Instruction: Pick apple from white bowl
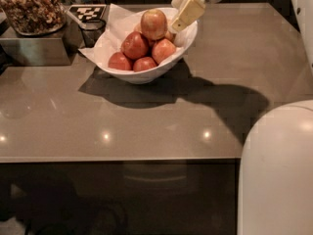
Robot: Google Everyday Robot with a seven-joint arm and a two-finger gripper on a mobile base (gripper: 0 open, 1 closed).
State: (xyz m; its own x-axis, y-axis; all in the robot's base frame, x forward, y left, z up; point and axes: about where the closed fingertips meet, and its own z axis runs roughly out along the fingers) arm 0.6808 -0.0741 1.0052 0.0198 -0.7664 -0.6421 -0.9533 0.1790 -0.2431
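Observation:
The apple, large and golden-yellow with a reddish blush, sits on top of a pile of smaller red apples in the white bowl. The bowl is lined with crumpled white paper and stands at the back middle of the table. My gripper reaches down from the top right, over the bowl's right rim. Its tip is just right of the apple, very close to it or touching it.
A metal container topped with a bowl of brownish snacks stands at the back left. A black-and-white marker tag lies behind the bowl. The grey tabletop ends at a front edge. My white body fills the lower right.

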